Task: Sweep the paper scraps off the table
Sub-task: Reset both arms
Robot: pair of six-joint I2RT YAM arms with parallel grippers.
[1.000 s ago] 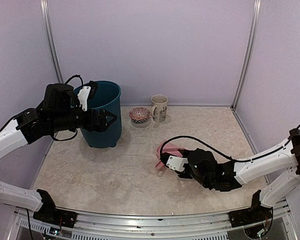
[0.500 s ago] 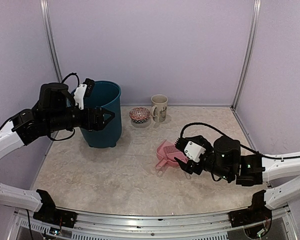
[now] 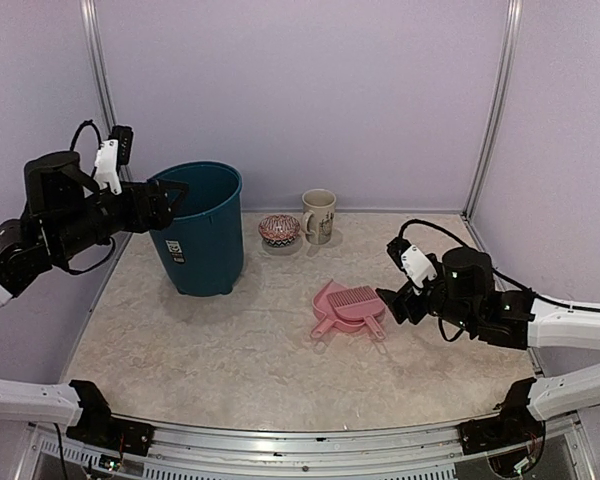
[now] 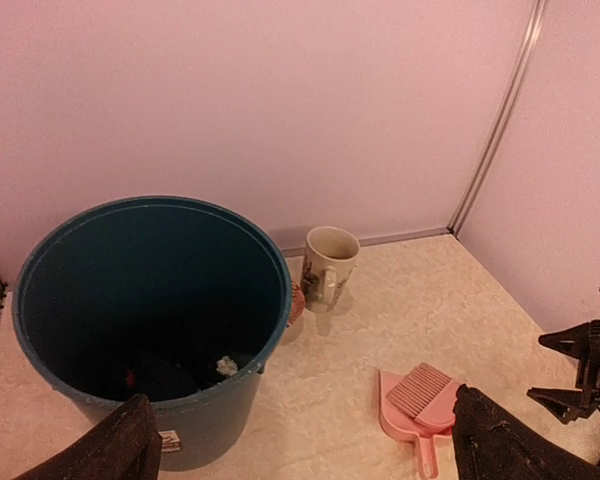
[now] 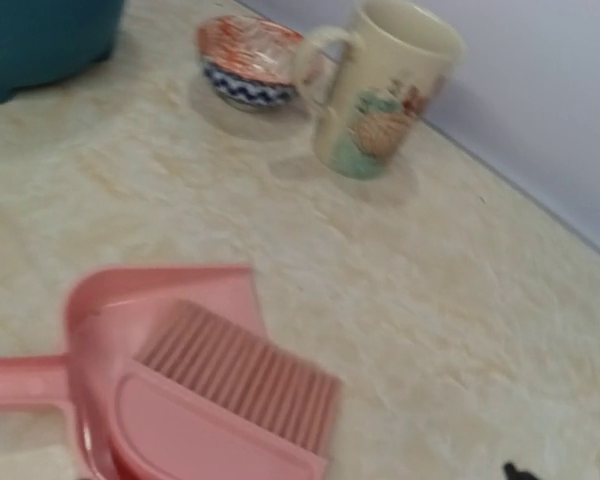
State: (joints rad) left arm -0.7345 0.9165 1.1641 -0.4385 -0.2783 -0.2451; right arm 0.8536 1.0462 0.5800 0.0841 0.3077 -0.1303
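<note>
- We are holding the left tool (image 3: 168,198) raised at the left rim of the teal bin (image 3: 205,255), with its fingers spread wide and nothing between them. From that height its camera is looking at a slant into the bin.
- The paper scraps (image 4: 165,378) are lying at the bottom of the bin as a dark crumpled heap with one pale bit beside it. We are seeing none on the surface (image 3: 230,350), so we are judging the sweeping as good as done.
- The pink brush (image 3: 360,299) is resting in the pink dustpan (image 3: 329,303). The pair is lying flat right of centre with the handles pointing toward the near side, parked, we think, because nothing is left to gather.
- We are keeping the right tool (image 3: 392,303) just right of the brush, with its fingers spread and pinching nothing. It is apart from the brush handle, so the brush is resting on its own weight.
- The mug (image 3: 319,215) and the bowl (image 3: 279,229) are standing at the far side, well apart from both tools and out of any sweeping path.
</note>
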